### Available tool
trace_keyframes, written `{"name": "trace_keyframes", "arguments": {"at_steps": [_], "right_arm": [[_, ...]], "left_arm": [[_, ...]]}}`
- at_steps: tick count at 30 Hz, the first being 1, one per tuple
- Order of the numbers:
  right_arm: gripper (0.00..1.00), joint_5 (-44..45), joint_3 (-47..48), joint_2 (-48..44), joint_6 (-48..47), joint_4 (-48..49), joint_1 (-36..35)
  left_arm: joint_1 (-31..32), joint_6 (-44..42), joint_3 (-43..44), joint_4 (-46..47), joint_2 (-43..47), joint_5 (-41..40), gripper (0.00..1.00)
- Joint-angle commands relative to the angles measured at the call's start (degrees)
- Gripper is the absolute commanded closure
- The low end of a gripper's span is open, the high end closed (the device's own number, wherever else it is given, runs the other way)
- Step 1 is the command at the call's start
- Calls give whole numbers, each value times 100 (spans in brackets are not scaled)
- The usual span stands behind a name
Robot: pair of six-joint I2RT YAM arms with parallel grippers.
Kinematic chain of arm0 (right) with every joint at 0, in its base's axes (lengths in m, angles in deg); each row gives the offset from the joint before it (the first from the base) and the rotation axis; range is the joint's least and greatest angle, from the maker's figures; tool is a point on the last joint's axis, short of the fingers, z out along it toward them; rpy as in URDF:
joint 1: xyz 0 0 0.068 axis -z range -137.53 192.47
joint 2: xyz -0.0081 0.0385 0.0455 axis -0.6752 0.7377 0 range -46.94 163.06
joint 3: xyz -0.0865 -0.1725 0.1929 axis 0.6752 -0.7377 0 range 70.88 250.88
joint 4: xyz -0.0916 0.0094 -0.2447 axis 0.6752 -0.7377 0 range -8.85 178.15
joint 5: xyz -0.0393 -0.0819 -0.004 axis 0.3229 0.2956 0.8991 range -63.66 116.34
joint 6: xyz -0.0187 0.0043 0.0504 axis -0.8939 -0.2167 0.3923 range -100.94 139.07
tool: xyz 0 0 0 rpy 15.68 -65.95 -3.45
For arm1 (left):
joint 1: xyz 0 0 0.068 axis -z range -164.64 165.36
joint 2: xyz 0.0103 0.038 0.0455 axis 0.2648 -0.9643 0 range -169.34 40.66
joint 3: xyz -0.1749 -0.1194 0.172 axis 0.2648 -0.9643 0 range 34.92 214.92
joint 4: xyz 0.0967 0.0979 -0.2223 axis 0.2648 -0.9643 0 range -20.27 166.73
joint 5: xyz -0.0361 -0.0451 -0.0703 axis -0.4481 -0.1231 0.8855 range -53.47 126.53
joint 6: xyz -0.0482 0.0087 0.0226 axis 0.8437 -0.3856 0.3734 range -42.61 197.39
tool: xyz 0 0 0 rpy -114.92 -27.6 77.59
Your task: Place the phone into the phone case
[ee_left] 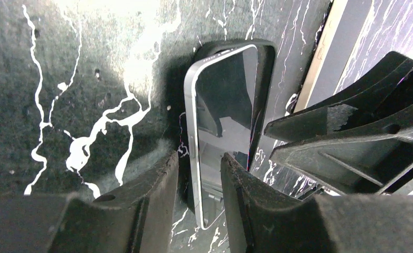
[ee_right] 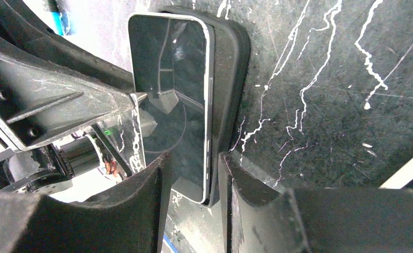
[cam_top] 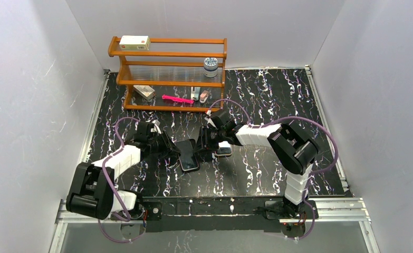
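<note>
Left wrist: left claw (ee_left: 199, 163) partly hides near end of the phone (ee_left: 225, 100).

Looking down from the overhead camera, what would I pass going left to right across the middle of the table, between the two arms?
Left claw → phone → right claw → second phone.

The left gripper (ee_left: 199, 163) and right gripper (ee_right: 193, 161) hem the phone (cam_top: 188, 157) in from either side, a second phone (cam_top: 224, 151) lies just right, and the wooden rack (cam_top: 167, 54) stands far, so only the table (cam_top: 257, 174) on its near side is open.
</note>
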Motion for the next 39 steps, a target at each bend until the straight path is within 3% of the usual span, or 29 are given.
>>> {"name": "trace_keyframes", "arguments": {"at_steps": [1,4,8,14,28,35,39], "right_arm": [[56,-147,107,184,-13,240,30],[56,-127,121,211,-13,241,40],[58,-144,115,244,-13,277,73],[61,-374,-22,293,29,765,157],[63,-710,138,462,33,1106,164],[51,-364,28,168,36,507,242],[47,-297,-72,39,48,356,259]], "left_arm": [[25,-1,-3,250,-230,-94,67],[49,-34,55,364,-381,-111,67],[105,-68,67,400,-421,-179,81],[400,-91,58,383,-439,-245,90],[949,80,128,362,-578,-514,84],[950,250,458,-639,-192,-968,70],[951,438,520,-736,7,-972,69]]}}
